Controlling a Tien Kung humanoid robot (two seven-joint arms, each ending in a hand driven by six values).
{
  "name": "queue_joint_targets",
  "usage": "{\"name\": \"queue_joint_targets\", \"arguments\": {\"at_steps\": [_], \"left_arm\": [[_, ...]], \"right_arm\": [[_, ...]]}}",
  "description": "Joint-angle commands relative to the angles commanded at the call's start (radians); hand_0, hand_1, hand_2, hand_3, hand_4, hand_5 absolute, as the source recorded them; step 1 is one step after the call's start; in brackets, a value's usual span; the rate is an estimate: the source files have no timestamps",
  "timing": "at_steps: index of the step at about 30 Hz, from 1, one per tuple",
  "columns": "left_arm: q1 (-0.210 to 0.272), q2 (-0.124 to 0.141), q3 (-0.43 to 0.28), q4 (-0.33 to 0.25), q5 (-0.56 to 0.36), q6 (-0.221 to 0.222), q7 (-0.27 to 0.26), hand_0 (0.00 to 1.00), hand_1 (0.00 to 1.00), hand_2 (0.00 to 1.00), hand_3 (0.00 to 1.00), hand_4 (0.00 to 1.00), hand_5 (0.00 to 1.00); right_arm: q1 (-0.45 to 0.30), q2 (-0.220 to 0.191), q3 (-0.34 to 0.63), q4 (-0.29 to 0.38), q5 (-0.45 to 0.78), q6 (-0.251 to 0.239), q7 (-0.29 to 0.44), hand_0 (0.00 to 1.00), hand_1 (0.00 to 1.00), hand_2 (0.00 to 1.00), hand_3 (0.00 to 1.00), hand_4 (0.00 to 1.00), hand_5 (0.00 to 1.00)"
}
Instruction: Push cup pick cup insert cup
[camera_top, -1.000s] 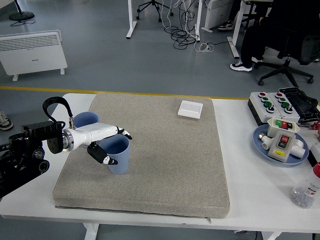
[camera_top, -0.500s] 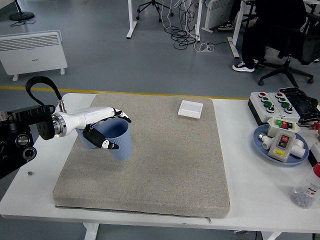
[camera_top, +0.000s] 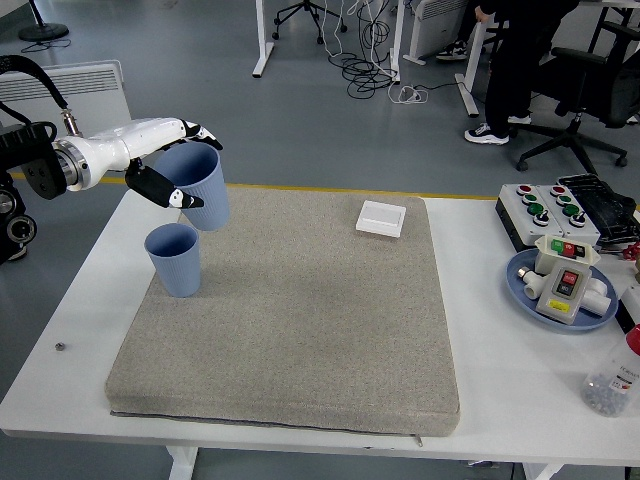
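My left hand (camera_top: 172, 160) is white with black fingertips. It is shut on a blue ribbed cup (camera_top: 198, 186) and holds it in the air above the far left corner of the grey mat (camera_top: 300, 310). A second blue cup (camera_top: 175, 259) stands upright on the mat's left edge, below and slightly left of the held cup. The two cups are apart. My right arm is out of view.
A small white square box (camera_top: 382, 217) lies at the mat's far edge. A control box with coloured buttons (camera_top: 550, 210), a blue plate with a switch unit (camera_top: 562, 288) and a clear bottle (camera_top: 613, 380) stand at the table's right. A small screw (camera_top: 60, 347) lies at the left.
My left hand has lifted the gripped cup up and to the far left, off the mat. The other cup, hidden behind it before, now stands in full view.
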Motion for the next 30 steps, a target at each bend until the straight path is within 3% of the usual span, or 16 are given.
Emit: {"name": "queue_joint_targets", "arguments": {"at_steps": [7,18,30], "left_arm": [[-0.007,-0.014,0.025,0.079,0.015,0.001,-0.014,0.569,0.553,0.552,0.443,0.373,0.002],[-0.018,-0.032,0.089,0.127,0.027,0.005,-0.016,0.568,0.556,0.554,0.441,0.372,0.002],[-0.029,-0.032,0.092,0.164,0.031,0.004,-0.016,0.570,0.558,0.555,0.439,0.371,0.002]], "right_arm": [[-0.004,0.001,-0.004,0.000,0.006,-0.002,0.002,0.677,0.617,0.646,0.607,0.147,0.558],[-0.004,0.001,-0.008,0.000,0.007,-0.002,0.003,0.677,0.617,0.645,0.608,0.147,0.560],[0.004,0.000,-0.013,0.000,0.017,-0.002,0.005,0.677,0.618,0.646,0.609,0.148,0.563]]}}
